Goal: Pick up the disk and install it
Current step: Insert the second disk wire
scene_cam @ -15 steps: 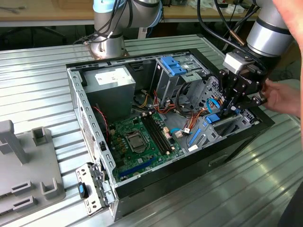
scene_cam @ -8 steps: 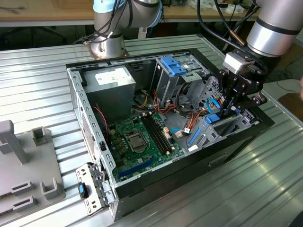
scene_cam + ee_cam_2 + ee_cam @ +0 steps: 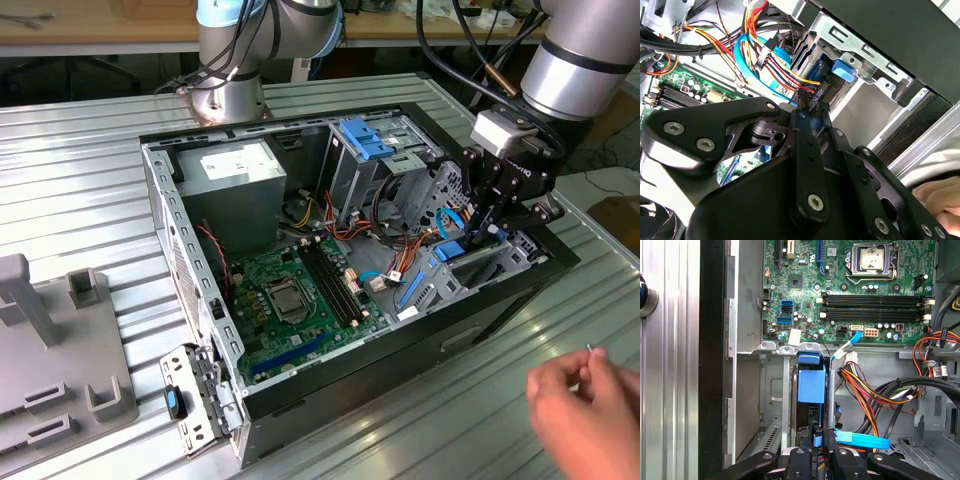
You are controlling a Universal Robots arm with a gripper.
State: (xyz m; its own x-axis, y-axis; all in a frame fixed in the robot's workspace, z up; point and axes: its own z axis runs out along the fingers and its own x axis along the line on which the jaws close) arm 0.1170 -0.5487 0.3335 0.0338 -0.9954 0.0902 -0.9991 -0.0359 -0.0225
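The disk stands on edge in the drive bay at the corner of the open computer case. Its bright blue carrier faces the first wrist view, and the dark drive body lies below it. In the exterior view the disk shows as a blue patch at the case's right end. My gripper hangs right over it. In both wrist views the black fingers meet on the carrier's blue edge, at the gripper and the gripper, so it is shut on the disk.
Bundled orange, red and yellow wires and a blue flat cable lie beside the bay. The green motherboard covers part of the case floor. A light-blue ribbed bracket tops the rear cage. A person's hand hovers at the exterior view's lower right.
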